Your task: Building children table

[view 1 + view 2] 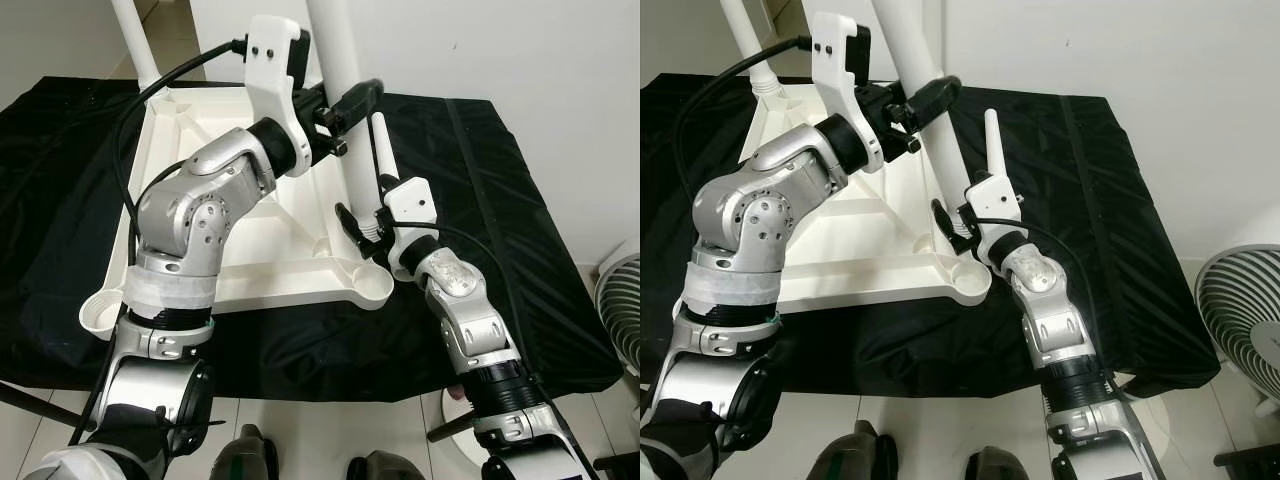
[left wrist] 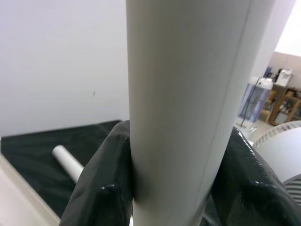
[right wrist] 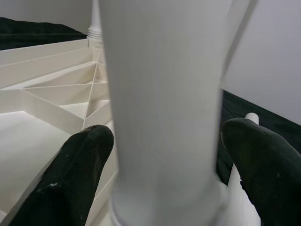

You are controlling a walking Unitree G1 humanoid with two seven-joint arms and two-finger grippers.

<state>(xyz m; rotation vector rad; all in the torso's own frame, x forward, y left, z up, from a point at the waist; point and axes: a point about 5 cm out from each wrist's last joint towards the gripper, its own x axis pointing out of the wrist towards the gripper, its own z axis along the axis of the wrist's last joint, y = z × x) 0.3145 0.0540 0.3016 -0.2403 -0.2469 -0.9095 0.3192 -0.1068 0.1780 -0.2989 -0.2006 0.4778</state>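
Leg (image 1: 340,90) is held tilted, not yet in the near-right corner socket of the upturned white tabletop (image 1: 250,240). Left gripper (image 1: 345,108) clamps it high; right gripper (image 1: 362,232) straddles its base, fingers open. Advise keeping it vertical while seating.

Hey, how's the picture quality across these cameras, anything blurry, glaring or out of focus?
Left eye view: sharp and evenly lit, glossy highlights on the left arm, left gripper clamped on the white table leg. Left wrist view: the leg is soft, and the bright room behind is washed out. Right wrist view: the leg is blurred, with the right gripper fingers either side.
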